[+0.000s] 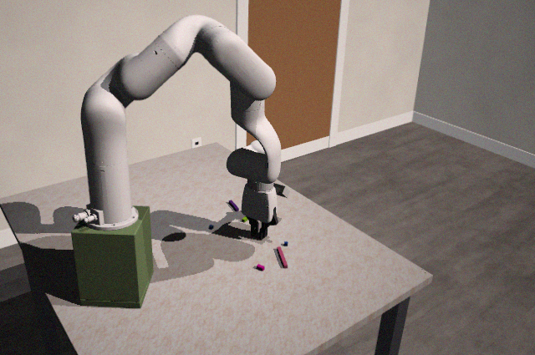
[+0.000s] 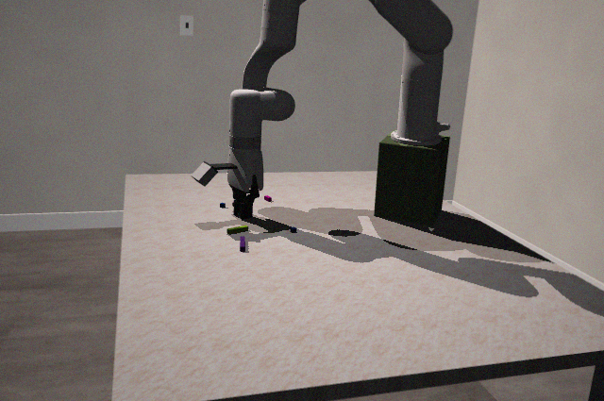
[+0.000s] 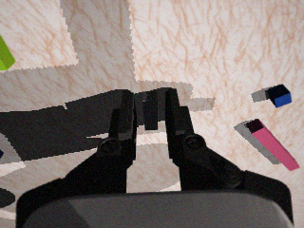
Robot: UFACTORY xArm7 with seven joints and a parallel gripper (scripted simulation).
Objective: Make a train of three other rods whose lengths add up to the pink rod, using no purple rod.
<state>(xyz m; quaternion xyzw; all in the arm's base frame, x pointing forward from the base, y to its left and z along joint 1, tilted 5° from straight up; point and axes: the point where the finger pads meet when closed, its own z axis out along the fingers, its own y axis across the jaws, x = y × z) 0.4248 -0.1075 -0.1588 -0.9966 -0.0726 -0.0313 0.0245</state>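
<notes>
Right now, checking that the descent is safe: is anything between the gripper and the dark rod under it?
Nothing visible. The dark rod sits in the gap of the open gripper; the lime rod, blue rod and pink rod lie well aside.
</notes>
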